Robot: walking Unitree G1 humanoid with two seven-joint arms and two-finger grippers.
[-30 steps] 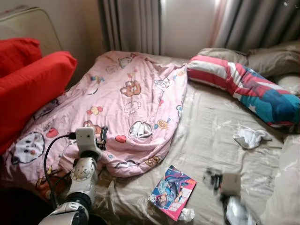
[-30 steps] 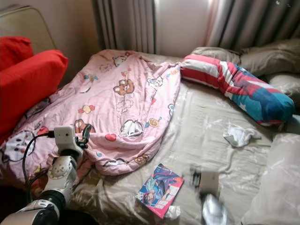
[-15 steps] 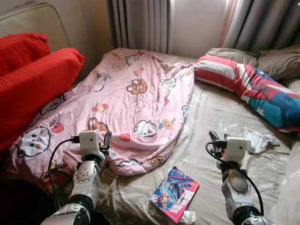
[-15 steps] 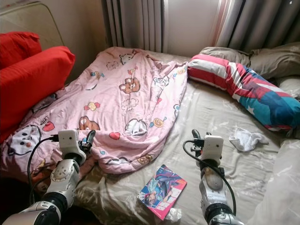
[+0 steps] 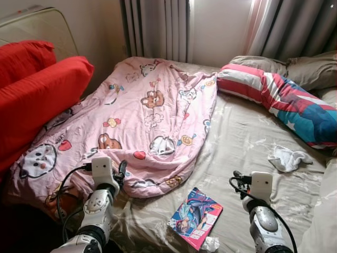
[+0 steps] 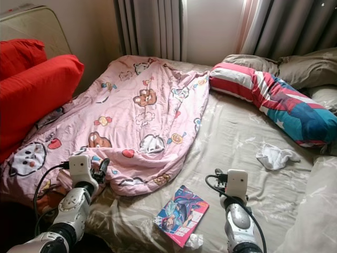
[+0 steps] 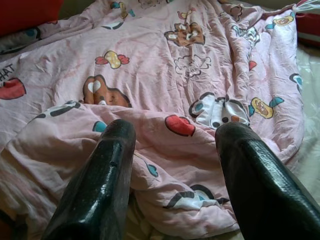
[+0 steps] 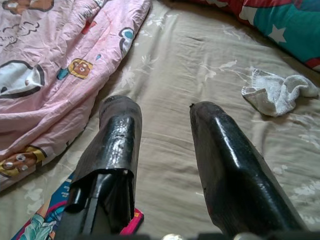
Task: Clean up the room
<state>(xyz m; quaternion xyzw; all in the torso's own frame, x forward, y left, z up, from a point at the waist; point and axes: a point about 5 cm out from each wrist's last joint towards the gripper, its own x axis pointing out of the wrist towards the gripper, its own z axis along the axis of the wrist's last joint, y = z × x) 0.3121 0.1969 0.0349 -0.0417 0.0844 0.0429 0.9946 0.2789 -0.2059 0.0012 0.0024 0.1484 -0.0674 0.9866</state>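
Beige bed sheet, rumpled. Left gripper spread wide, empty, hovering over the near fold of the pink blanket. Right gripper also parted, empty; white cloth ahead of it, book just beside its wrist.

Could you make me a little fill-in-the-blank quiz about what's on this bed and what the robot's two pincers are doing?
1. The left pincer hangs over the pink ____ with cartoon animals.
2. Between the two arms, a colourful ____ lies on the beige sheet.
3. Beyond the right pincer, a crumpled ____ cloth lies below the striped pillow.
4. Both pincers are ____, holding nothing.

Missing words: blanket; book; white; open
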